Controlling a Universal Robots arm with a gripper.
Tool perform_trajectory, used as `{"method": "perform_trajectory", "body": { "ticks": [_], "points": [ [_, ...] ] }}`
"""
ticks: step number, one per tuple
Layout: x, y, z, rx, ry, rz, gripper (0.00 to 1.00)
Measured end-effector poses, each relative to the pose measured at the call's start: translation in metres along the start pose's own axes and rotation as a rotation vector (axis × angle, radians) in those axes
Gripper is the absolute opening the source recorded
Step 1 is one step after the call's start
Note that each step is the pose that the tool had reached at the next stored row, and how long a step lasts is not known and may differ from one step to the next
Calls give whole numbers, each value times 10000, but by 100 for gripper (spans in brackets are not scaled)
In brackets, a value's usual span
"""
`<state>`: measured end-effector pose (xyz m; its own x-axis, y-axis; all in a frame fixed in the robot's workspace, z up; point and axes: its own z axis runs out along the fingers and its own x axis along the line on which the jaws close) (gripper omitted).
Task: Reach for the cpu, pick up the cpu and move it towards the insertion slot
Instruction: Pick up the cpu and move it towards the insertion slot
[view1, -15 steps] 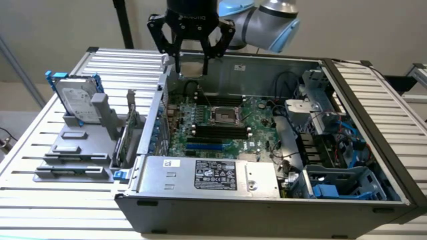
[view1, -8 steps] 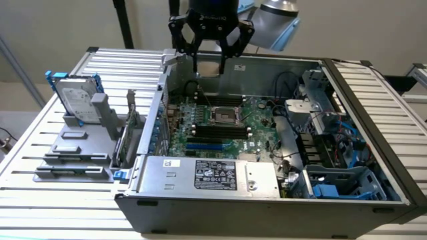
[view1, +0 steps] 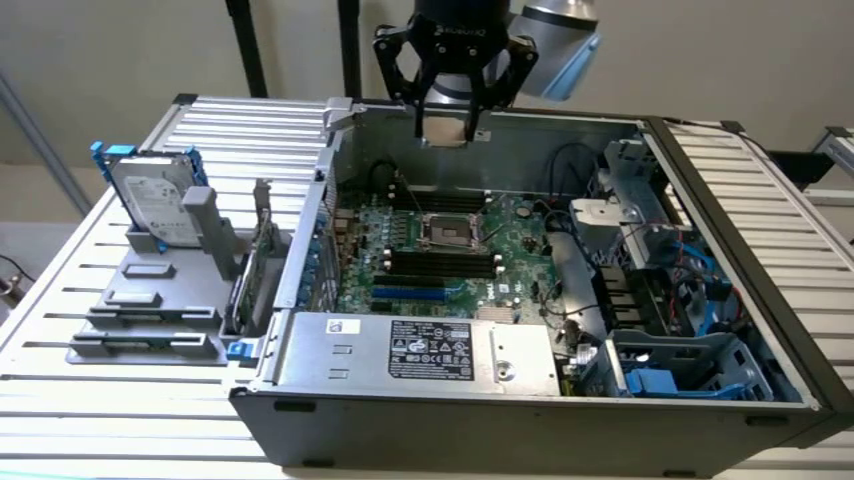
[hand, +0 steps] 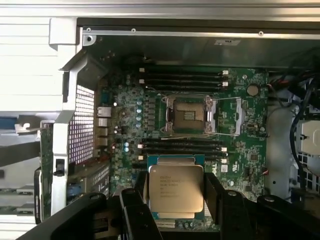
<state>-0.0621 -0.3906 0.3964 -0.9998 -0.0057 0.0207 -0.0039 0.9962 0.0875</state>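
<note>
Wrist view shows my end effector (hand: 176, 200) clamped on the cpu (hand: 176, 188), its fingers (hand: 214, 192) pressed against two opposite edges, metal lid facing the camera. Beyond the chip lies the insertion slot (hand: 189, 114) on the green motherboard (hand: 250, 145). Exterior view has my end effector (view1: 451, 128) above the open computer case (view1: 534, 420), well apart from the slot (view1: 450, 233).

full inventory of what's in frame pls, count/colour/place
cpu: 1, silver top, held between the fingers above the motherboard
insertion slot: 1, silver frame with dark centre, mid motherboard, empty
motherboard: 1, green, floor of the case
memory slots: several, black, on both sides of the slot
computer case: 1, dark grey, open, on the table
power supply: 1, silver, front of the case
hard drive: 1, silver with blue rails, upright on the grey stand, exterior view's left
table: 1, slatted silver
gripper: 1, black, over the case's rear
</note>
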Motion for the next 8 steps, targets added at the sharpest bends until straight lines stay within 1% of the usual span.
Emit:
{"method": "perform_trajectory", "body": {
  "ticks": [4, 8],
  "points": [
    [-77, 134, 16, 1, 0, 1, 55],
    [-126, 277, 32, 0, -1, 0, 55]
  ]
}}
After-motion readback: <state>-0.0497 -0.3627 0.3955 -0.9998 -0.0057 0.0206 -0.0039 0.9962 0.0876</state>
